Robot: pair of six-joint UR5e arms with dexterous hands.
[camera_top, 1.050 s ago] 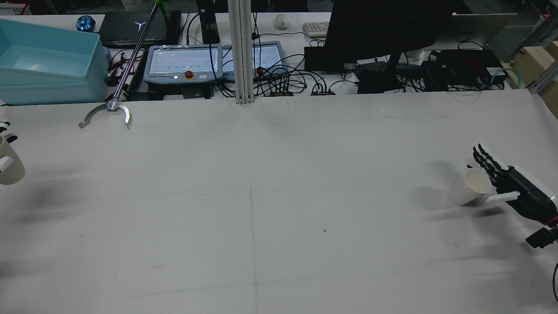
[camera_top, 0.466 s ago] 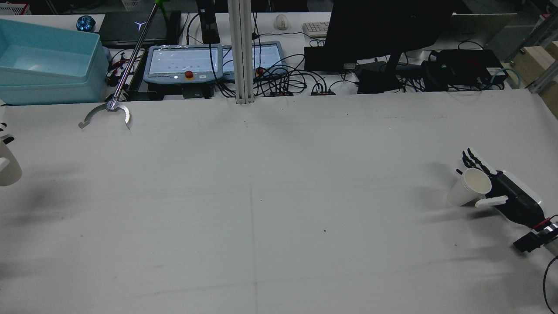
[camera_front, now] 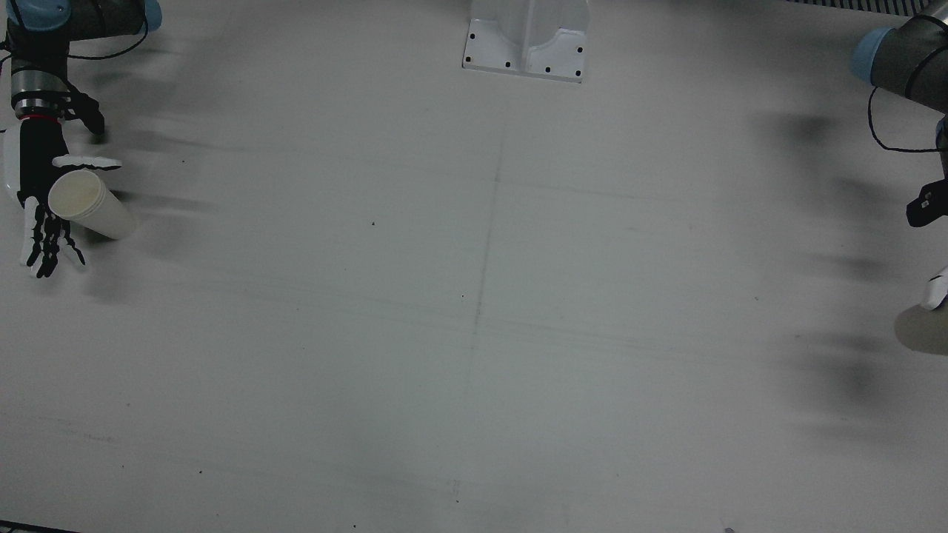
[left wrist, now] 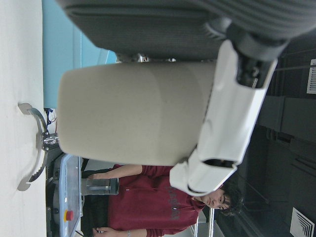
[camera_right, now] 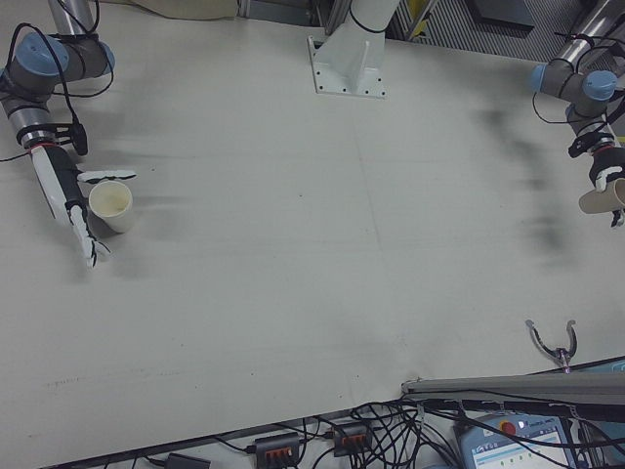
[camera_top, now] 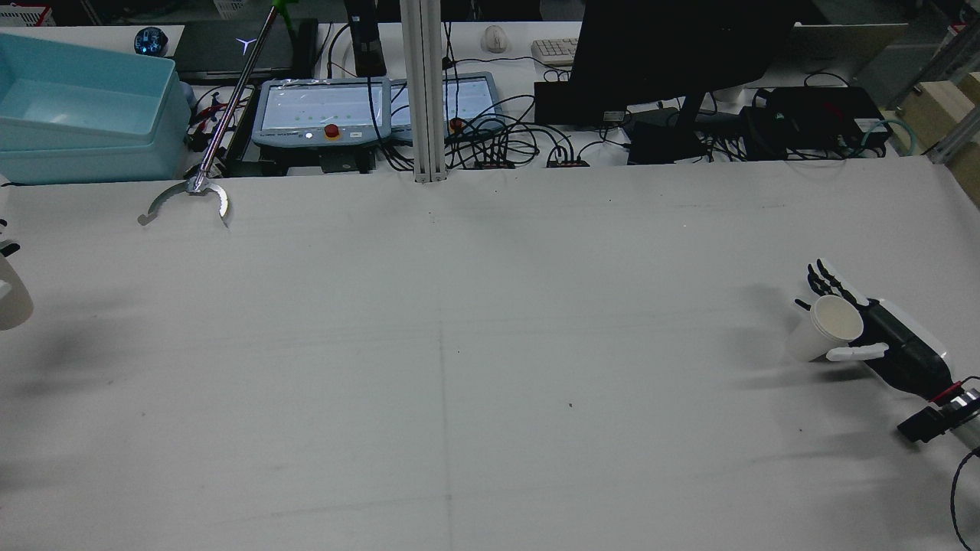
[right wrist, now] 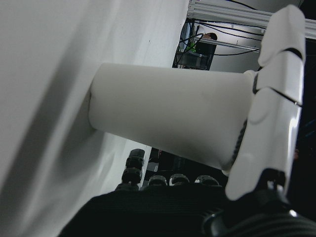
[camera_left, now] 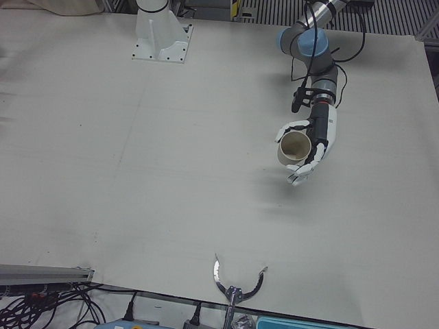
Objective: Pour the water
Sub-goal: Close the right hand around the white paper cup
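Left robot hand [camera_left: 310, 147] clamped around a paper cup [camera_left: 293, 147], raised above the surface [camera_left: 171, 171]. Right robot hand [camera_top: 880, 340], fingers spread, cradles a second paper cup [camera_top: 827, 327] resting on the surface.

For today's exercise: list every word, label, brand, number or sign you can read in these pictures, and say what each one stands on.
No readable text anywhere.
Laptop: a pale Y-shaped logo on its lid, no letters.
Two teach pendants: lit screens, contents too small to read.
Keyboard: keys too small to read.
Both paper cups: plain, unmarked.
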